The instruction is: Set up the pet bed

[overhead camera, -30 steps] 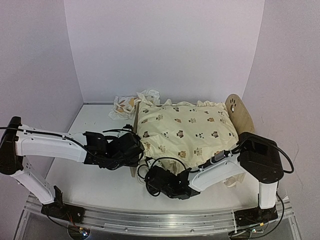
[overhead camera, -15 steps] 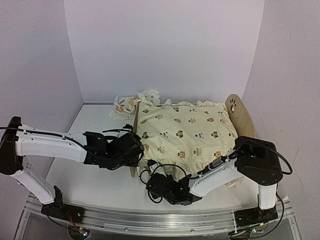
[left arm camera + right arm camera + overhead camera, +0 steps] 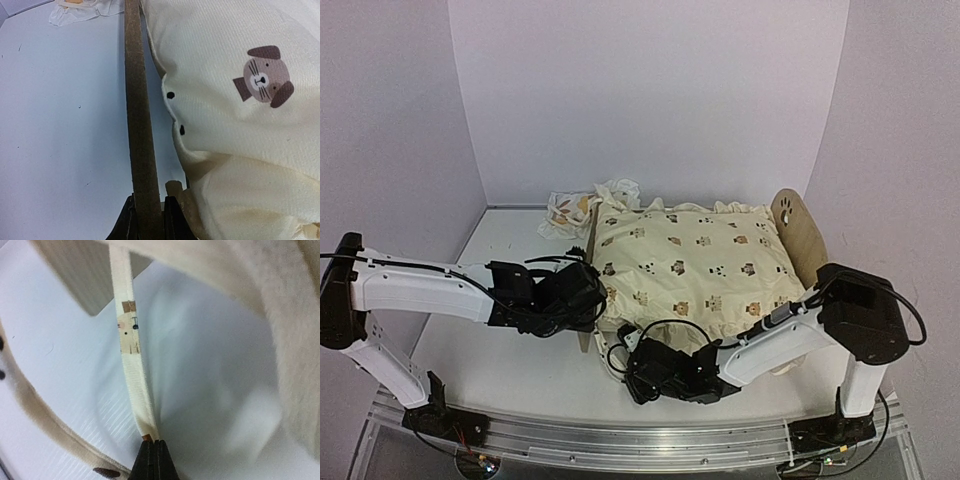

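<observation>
The pet bed (image 3: 798,232) stands at mid-table, its paw-print end board on the right, and a cream animal-print quilt (image 3: 695,265) covers its top. My left gripper (image 3: 592,300) is shut on the near end of the bed's left end board (image 3: 138,110), one finger on each side of the thin plywood (image 3: 148,220). My right gripper (image 3: 628,355) is low at the bed's near-left corner, its jaws shut (image 3: 155,452) on the quilt's hem strip (image 3: 131,375). A wooden part of the bed frame (image 3: 75,275) shows above that strip. The striped base is hidden under the quilt.
A small leaf-print pillow (image 3: 570,212) lies crumpled on the table behind the bed's left end, also seen as the pillow (image 3: 82,7) in the left wrist view. White tabletop (image 3: 510,250) lies left of the bed. Walls close off the back and both sides.
My right gripper's jaws have closed onto the quilt's hem, and that arm has shifted slightly to the right. The left gripper has kept its hold on the end board.
</observation>
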Available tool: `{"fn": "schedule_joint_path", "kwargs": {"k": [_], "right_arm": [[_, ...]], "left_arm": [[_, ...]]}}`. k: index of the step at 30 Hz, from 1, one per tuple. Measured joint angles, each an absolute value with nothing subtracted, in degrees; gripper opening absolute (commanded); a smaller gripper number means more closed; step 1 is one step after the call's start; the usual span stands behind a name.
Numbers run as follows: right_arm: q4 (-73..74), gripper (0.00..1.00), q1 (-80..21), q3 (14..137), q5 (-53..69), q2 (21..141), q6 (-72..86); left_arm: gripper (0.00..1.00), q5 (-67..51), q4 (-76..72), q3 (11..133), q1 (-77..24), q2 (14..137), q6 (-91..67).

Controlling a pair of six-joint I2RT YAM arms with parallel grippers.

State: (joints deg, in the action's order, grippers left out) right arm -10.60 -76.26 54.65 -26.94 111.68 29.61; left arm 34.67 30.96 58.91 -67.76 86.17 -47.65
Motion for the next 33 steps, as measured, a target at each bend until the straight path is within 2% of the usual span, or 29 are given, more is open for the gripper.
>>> {"fn": "schedule_joint_path", "kwargs": {"k": [5, 7, 9, 11, 12, 14, 16, 20, 24, 33], "right_arm": [[-7.7, 0.0, -76.4, 53.8, -18.5, 109.0, 29.6], [-7.0, 0.0, -76.5, 53.8, -16.6, 108.4, 29.6], [-6.0, 0.0, -76.8, 53.8, -15.3, 107.7, 29.6], [-5.2, 0.0, -77.1, 53.8, -14.3, 107.0, 29.4], [-4.8, 0.0, -77.3, 53.8, -13.9, 106.6, 29.3], [-4.0, 0.0, -77.9, 54.0, -13.4, 105.9, 28.8], [-3.2, 0.0, -78.8, 54.1, -13.0, 105.2, 28.5], [-2.4, 0.0, -80.4, 54.6, -12.4, 104.2, 28.0], [-1.1, 0.0, -81.4, 54.7, -11.9, 103.0, 27.2], [4.1, 0.0, -84.2, 57.1, -10.9, 100.3, 25.5]], "left_arm": [[0.13, 34.4, 30.9, 58.9, -67.1, 86.2, -46.1], [0.17, 34.4, 30.9, 58.9, -67.0, 86.1, -45.5], [0.27, 34.2, 31.0, 58.9, -67.0, 86.1, -44.5], [0.46, 34.1, 30.9, 58.9, -67.1, 86.0, -42.9], [0.52, 34.1, 30.9, 58.9, -67.1, 85.9, -42.1], [0.55, 34.0, 30.9, 58.9, -67.3, 85.3, -41.0], [0.55, 33.8, 30.9, 58.9, -67.3, 84.4, -40.3], [0.49, 33.1, 31.0, 58.9, -67.4, 82.0, -39.9], [0.5, 32.9, 32.1, 59.4, -67.5, 80.2, -40.3], [0.46, 31.0, 34.6, 60.2, -67.5, 77.6, -40.5]]}}
